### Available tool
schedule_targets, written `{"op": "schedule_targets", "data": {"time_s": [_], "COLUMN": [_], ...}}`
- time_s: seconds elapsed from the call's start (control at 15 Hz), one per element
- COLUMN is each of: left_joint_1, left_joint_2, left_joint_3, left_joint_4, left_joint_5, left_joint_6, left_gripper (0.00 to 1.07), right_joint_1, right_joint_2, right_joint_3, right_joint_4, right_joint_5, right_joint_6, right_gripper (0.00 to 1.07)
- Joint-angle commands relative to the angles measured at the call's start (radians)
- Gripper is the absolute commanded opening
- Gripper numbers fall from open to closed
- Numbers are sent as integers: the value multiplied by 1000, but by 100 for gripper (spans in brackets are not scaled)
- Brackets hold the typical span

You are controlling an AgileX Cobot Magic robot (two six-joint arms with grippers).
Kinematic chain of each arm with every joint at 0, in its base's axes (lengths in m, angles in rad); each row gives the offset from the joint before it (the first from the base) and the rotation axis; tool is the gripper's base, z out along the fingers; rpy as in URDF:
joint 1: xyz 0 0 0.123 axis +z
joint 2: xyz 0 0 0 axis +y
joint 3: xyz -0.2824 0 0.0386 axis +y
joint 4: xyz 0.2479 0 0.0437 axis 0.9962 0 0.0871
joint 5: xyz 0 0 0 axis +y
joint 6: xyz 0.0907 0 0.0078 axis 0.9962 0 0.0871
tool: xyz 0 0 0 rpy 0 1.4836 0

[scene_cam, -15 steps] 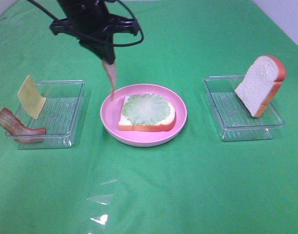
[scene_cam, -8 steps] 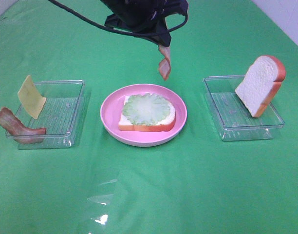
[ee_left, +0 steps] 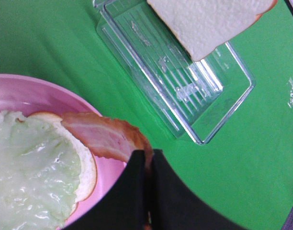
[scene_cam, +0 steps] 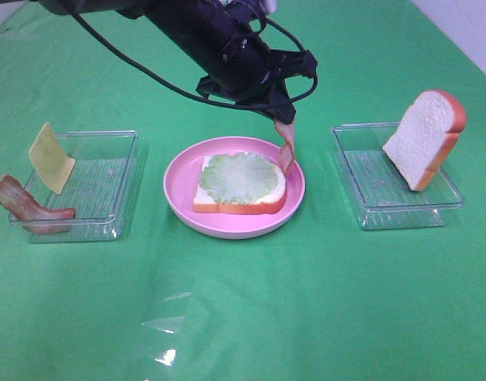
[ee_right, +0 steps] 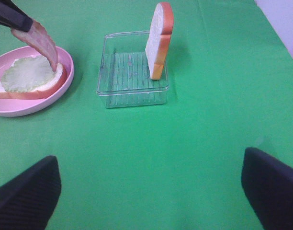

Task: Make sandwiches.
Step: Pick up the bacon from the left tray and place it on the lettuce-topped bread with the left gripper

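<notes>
One bacon strip dangles from the left gripper, pinched by its end over the pink plate to drape across the lettuce; the right gripper gapes empty.

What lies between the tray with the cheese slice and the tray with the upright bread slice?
In the exterior high view, the pink plate lies between them, carrying a lettuce-topped bread slice, with a bacon strip hanging over it.
</notes>
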Motion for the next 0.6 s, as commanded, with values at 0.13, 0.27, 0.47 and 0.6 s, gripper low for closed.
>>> {"op": "schedule_targets", "data": {"time_s": [0.13, 0.27, 0.47, 0.6], "left_joint_1": [-4, 1, 1, 1], "left_joint_2": [37, 38, 37, 37], "left_joint_3": [-6, -6, -6, -6], "left_joint_4": [25, 125, 368, 415], "left_joint_5": [17, 26, 43, 58], "left_joint_6": [8, -18, -224, -273], "left_gripper": [0, 0, 0, 0], "right_joint_1": [0, 0, 0, 0], "right_joint_2": [-24, -24, -24, -24], "right_joint_3": [3, 3, 3, 3], "right_joint_4": [1, 1, 1, 1], "right_joint_5": [-5, -5, -5, -5], "right_joint_6": [6, 6, 6, 6], "right_gripper": [98, 98, 98, 98]}}
